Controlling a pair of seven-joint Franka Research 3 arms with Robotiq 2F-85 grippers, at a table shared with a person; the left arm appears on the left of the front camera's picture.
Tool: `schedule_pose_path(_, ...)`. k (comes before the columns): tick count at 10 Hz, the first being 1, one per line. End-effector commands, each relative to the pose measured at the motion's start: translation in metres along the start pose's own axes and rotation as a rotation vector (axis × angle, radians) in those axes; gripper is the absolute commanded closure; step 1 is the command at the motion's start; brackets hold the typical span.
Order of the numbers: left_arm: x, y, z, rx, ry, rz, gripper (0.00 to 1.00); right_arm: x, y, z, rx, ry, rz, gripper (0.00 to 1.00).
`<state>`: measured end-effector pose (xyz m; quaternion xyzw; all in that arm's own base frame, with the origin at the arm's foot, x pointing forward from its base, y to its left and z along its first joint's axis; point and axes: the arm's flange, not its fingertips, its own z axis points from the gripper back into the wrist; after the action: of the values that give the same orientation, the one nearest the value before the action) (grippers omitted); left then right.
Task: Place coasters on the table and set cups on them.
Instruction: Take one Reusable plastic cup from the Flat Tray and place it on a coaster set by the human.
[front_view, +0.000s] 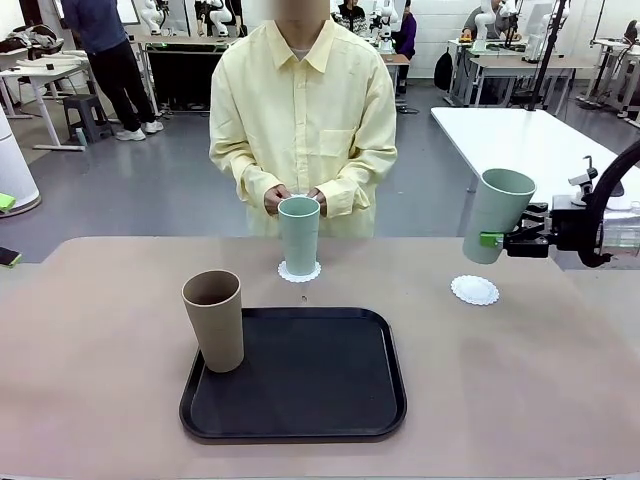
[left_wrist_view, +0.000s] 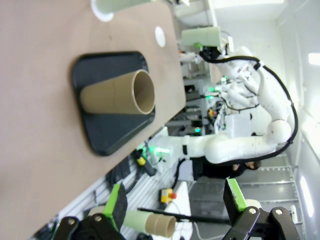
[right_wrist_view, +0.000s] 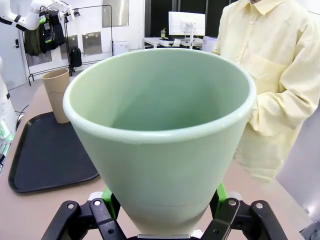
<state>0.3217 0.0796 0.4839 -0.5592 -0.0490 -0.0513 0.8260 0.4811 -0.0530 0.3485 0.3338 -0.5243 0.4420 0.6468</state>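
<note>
My right gripper (front_view: 491, 240) is shut on a pale mint green cup (front_view: 497, 214), held tilted in the air above and slightly behind a white lacy coaster (front_view: 474, 290) on the beige table (front_view: 560, 380). In the right wrist view this cup (right_wrist_view: 160, 130) sits between the fingers of the gripper (right_wrist_view: 162, 222). A second mint cup (front_view: 299, 235) stands upright on another coaster (front_view: 299, 271) in front of the person. A tan cup (front_view: 214, 320) stands on the black tray's (front_view: 330, 400) left corner. My left gripper (left_wrist_view: 175, 205) is open and empty, well off from the tan cup (left_wrist_view: 117, 92).
The person in a yellow shirt (front_view: 305, 110) stands at the far edge, both hands (front_view: 276, 199) just behind the mint cup on its coaster. The tray lies at the table's near middle. A white table (front_view: 530, 135) stands behind on the right.
</note>
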Motion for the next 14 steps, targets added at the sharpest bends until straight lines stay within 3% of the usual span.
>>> schedule_pose_path(1,-0.001,0.0,0.0,-0.009,0.004,-0.018,0.0,-0.001,0.0,0.002,-0.003,-0.003,0.001,0.18)
schedule_pose_path(7,-0.001,0.0,0.0,-0.009,0.004,-0.018,0.0,-0.001,0.0,0.002,-0.004,0.0,-0.001,0.18)
schedule_pose_path(9,-0.001,0.0,0.0,-0.009,0.004,-0.018,0.0,-0.016,-0.033,-0.013,0.004,0.085,0.021,0.18)
schedule_pose_path(14,-0.001,0.0,0.0,-0.009,0.004,-0.018,0.0,-0.057,-0.056,-0.038,0.091,0.16,0.031,0.18)
